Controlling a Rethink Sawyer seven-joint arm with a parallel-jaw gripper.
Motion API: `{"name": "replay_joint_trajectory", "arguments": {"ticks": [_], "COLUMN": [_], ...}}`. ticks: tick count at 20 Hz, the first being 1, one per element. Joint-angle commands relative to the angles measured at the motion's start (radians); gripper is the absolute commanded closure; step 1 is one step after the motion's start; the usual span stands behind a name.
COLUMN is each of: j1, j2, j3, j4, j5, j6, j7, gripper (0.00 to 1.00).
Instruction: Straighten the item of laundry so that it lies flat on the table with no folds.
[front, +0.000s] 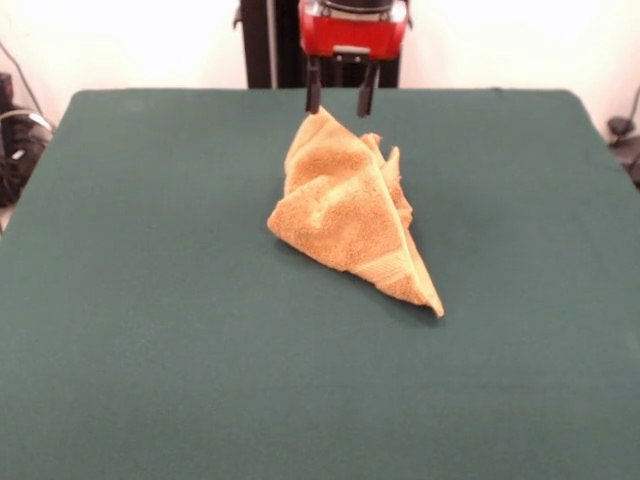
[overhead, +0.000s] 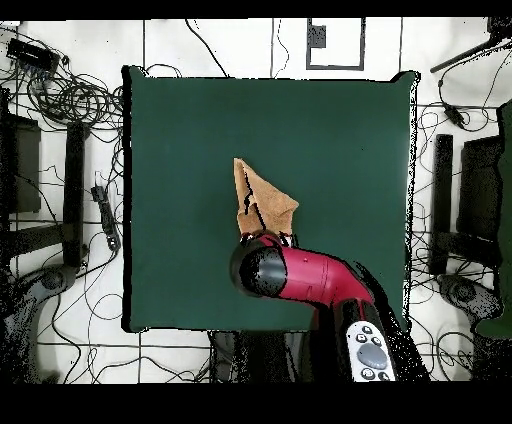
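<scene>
The orange-tan towel (front: 345, 205) lies crumpled near the middle of the dark green table (front: 150, 300), bunched into a folded wedge. Its peak rises at the far end and a pointed corner reaches toward the near right. A flat woven band shows along the lower fold. My gripper (front: 340, 100) hangs just above the peak, its two black fingers spread apart, and the finger on the left in the front view is at the towel's tip. In the overhead view the towel (overhead: 262, 205) shows as a triangle on the table (overhead: 340, 150). The red arm (overhead: 300, 275) covers the towel's far end and hides the gripper.
Green felt surrounds the towel on all sides. The black pedestal (front: 270, 45) stands behind the far edge. Cables and black stands (overhead: 75, 180) lie on the floor beside the table. A grey control pad (overhead: 370, 352) sits on the arm.
</scene>
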Motion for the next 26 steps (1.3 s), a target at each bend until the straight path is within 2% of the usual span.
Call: {"name": "replay_joint_trajectory", "arguments": {"ticks": [1,8,17,25,26], "j1": [-0.018,-0.023,0.011,-0.008,-0.009], "j2": [0.071,0.14,0.118,0.105,0.104], "j3": [0.073,0.074,0.059,0.074,0.074], "j4": [0.015,-0.027,-0.001,-0.006,-0.002], "j5": [-0.046,-0.065,-0.055,-0.063,-0.053], "j6": [-0.081,-0.124,-0.125,-0.113,-0.102], "j7": [0.109,0.112,0.142,0.118,0.125], "gripper": [0.0,0.0,0.0,0.0,1.0]}}
